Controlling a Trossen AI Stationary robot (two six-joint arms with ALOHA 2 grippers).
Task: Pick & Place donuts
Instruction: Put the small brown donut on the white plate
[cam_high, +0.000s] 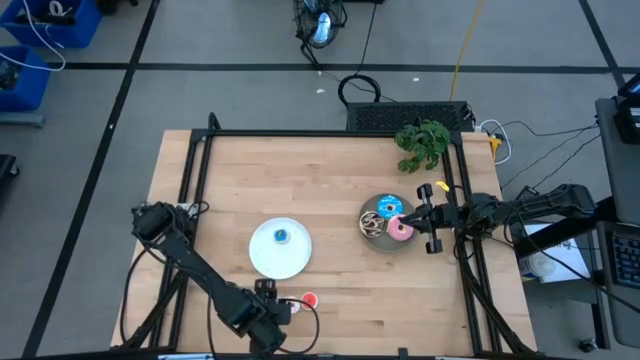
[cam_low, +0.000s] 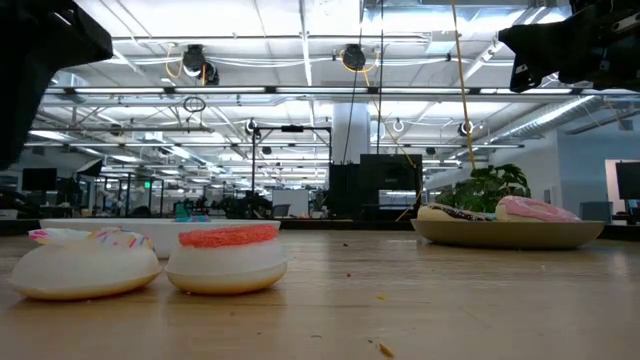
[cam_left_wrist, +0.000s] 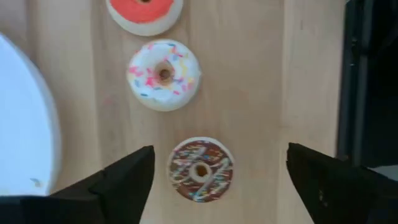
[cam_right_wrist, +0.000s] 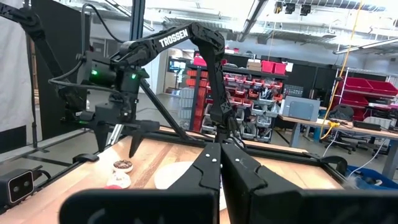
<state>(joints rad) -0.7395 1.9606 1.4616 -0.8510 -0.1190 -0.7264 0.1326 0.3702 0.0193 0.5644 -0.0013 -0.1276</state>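
Note:
My left gripper (cam_left_wrist: 219, 154) (cam_high: 278, 303) hangs open near the table's near edge, pointing down, with a tiny brown donut (cam_left_wrist: 200, 169) lying on the wood between its fingers, untouched. Beyond it, a cream sprinkled donut (cam_left_wrist: 164, 74) (cam_low: 85, 262) and a red one (cam_left_wrist: 144, 11) (cam_low: 226, 257) (cam_high: 309, 299) lie in a row. A tiny blue donut (cam_high: 281, 236) sits on the white plate (cam_high: 268, 262). The gray plate (cam_high: 370, 240) (cam_low: 510, 236) carries the pink (cam_high: 401, 230) (cam_low: 535, 208), blue sprinkled (cam_high: 389, 207) and brown-white (cam_high: 372, 224) donuts. My right gripper (cam_right_wrist: 219, 158) (cam_high: 418, 216) is shut, level, raised over that plate's right rim.
A green toy plant (cam_high: 423, 142) lies at the far right corner. Black frame rails (cam_high: 462, 200) run along the table's left, far and right sides. The white plate's rim (cam_left_wrist: 37, 124) lies close beside the left gripper. Bare wood (cam_high: 250, 180) spans the table's far left stretch.

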